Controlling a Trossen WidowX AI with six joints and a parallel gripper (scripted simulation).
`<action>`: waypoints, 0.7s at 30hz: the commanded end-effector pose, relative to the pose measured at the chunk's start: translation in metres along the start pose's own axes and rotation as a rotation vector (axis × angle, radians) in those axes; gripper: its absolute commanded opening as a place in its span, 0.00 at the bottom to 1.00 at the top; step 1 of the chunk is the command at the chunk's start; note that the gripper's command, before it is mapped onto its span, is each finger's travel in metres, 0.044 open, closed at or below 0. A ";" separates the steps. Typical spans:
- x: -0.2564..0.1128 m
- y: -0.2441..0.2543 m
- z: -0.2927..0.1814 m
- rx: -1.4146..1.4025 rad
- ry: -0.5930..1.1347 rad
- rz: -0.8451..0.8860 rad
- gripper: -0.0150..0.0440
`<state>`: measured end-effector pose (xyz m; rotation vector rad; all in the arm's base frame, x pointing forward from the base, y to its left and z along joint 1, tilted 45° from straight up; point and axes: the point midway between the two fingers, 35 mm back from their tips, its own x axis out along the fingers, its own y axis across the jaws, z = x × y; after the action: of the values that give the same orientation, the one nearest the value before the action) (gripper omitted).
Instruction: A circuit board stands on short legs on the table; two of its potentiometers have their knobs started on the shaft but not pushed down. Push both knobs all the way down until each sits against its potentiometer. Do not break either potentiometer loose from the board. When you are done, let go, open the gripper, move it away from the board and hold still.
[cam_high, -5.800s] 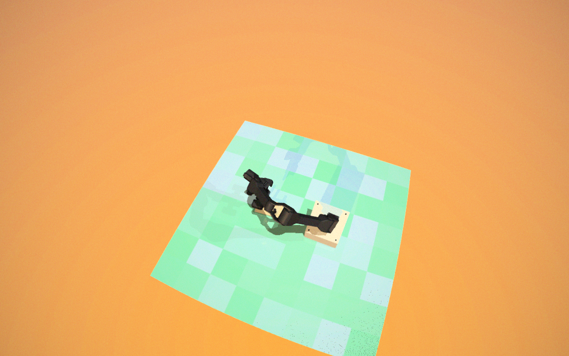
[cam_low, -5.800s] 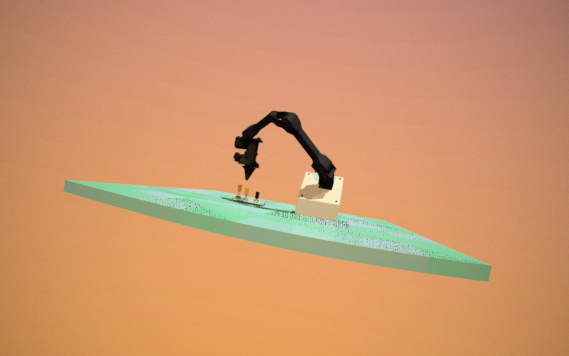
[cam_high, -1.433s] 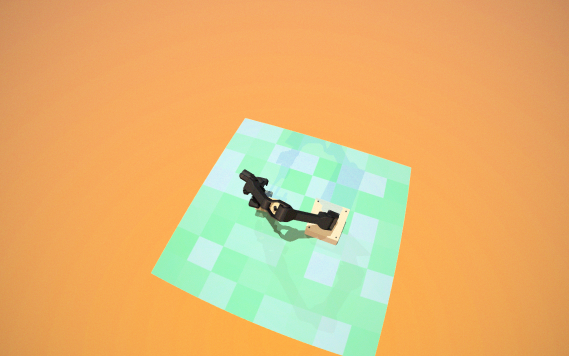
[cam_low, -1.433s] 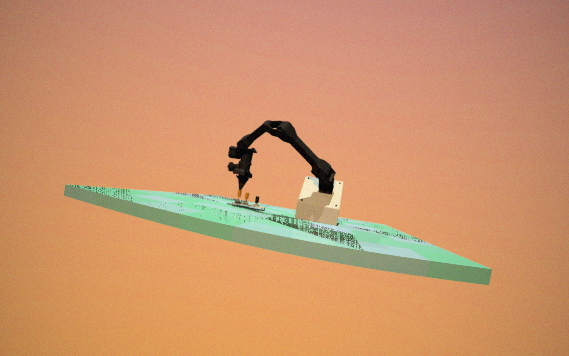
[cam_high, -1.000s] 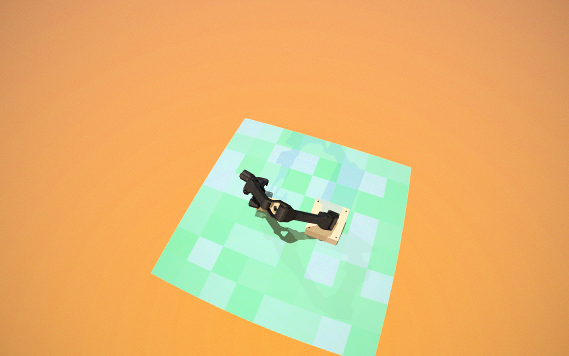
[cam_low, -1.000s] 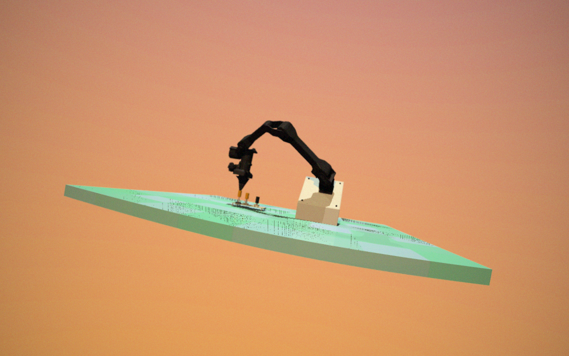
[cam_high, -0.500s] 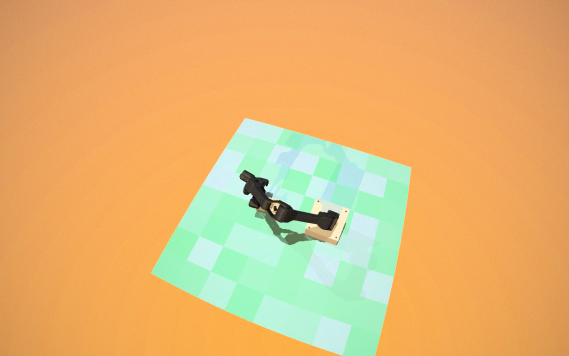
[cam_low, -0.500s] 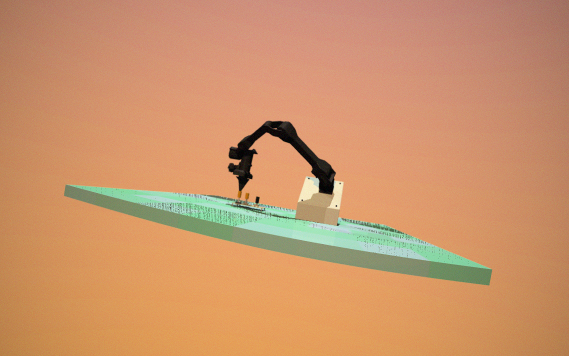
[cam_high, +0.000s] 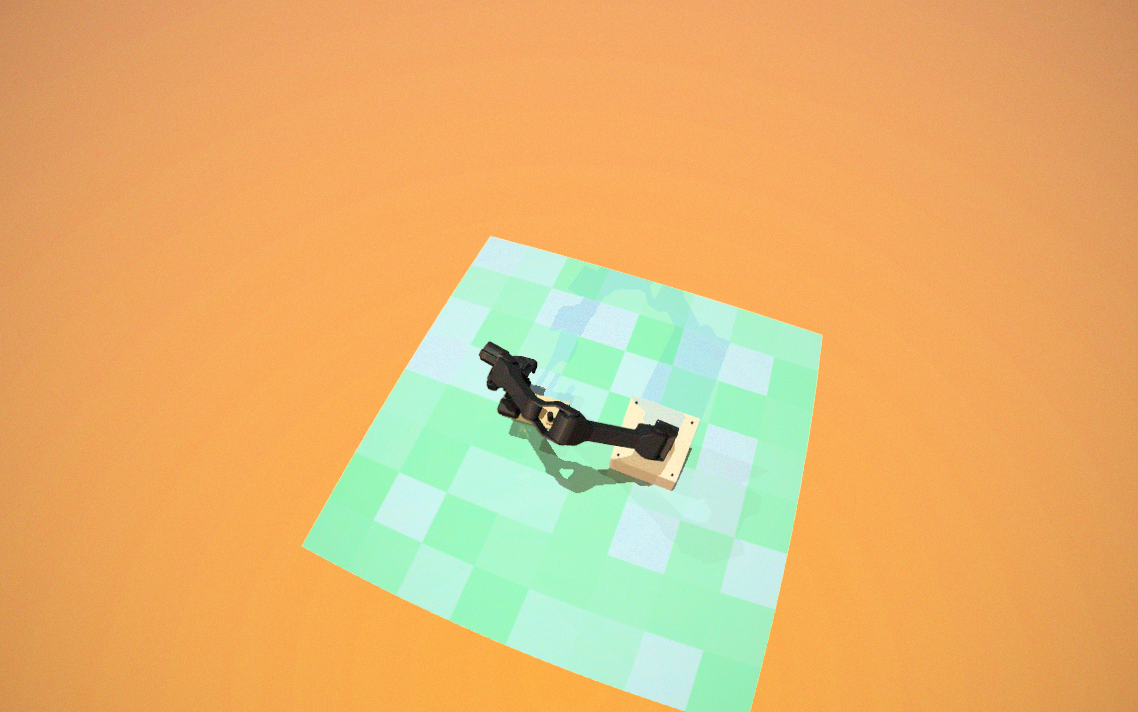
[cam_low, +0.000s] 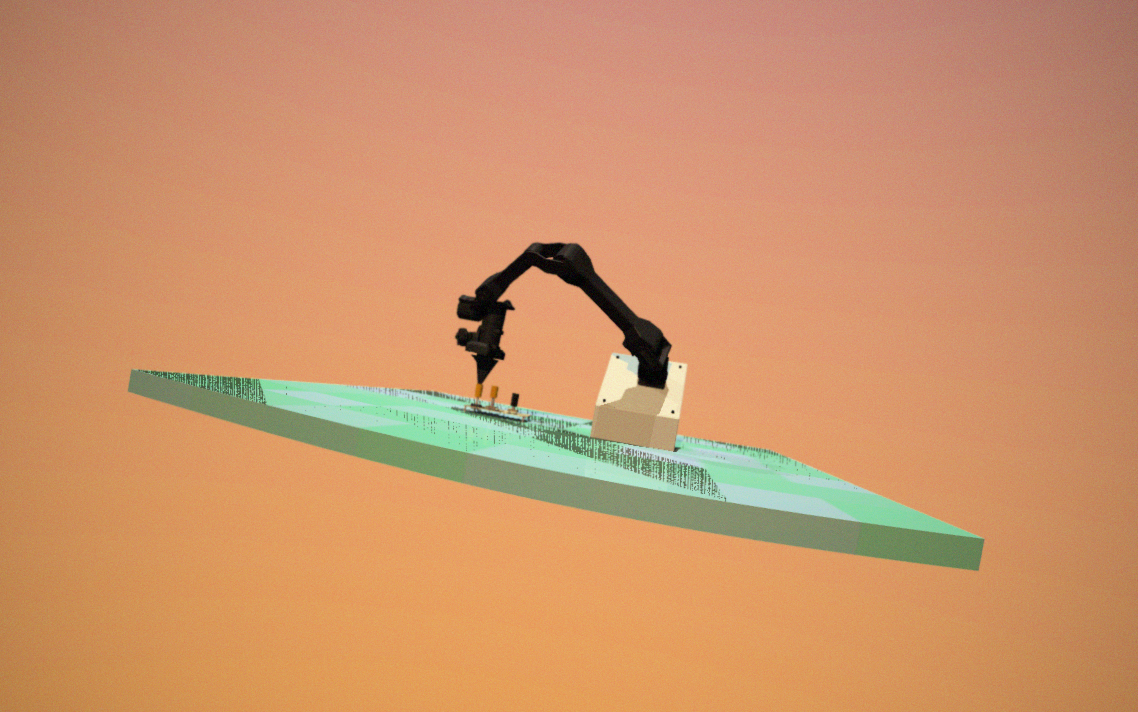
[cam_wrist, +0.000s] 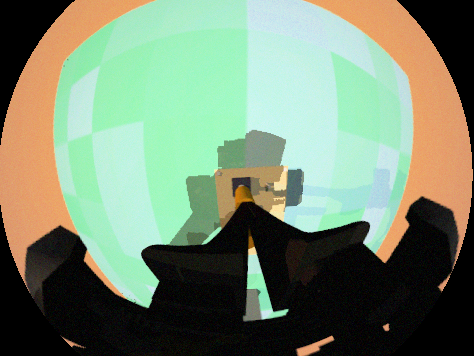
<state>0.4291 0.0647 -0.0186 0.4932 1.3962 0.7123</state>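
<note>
The circuit board (cam_wrist: 225, 200) (cam_low: 506, 413) is a thin tan plate low over the table. Two orange knobs stand up on it: the outer orange knob (cam_low: 478, 391) (cam_wrist: 243, 194) and the inner orange knob (cam_low: 494, 391). A thin shaft shows below the inner orange knob in the exterior view. A black knob (cam_low: 515, 399) stands nearer the arm's base. My gripper (cam_low: 480, 382) (cam_wrist: 246, 206) is shut with nothing between its fingers. Its tips are at the top of the outer orange knob; whether they touch is too small to tell. In the wrist view the fingers hide most of the inner knob.
The arm's pale base block (cam_low: 637, 426) (cam_high: 685, 436) stands beyond the black knob. The checkered table (cam_high: 570, 545) (cam_low: 360, 432) lies under board and base. Arm shadows fall across it. In the top view the arm covers much of the board.
</note>
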 end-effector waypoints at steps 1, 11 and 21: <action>0.032 0.004 0.000 -0.043 0.033 0.002 0.25; 0.035 0.004 0.000 -0.043 0.033 0.002 0.25; 0.039 0.004 0.000 -0.043 0.033 0.003 0.25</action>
<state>0.4296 0.0696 -0.0232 0.4924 1.3930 0.7105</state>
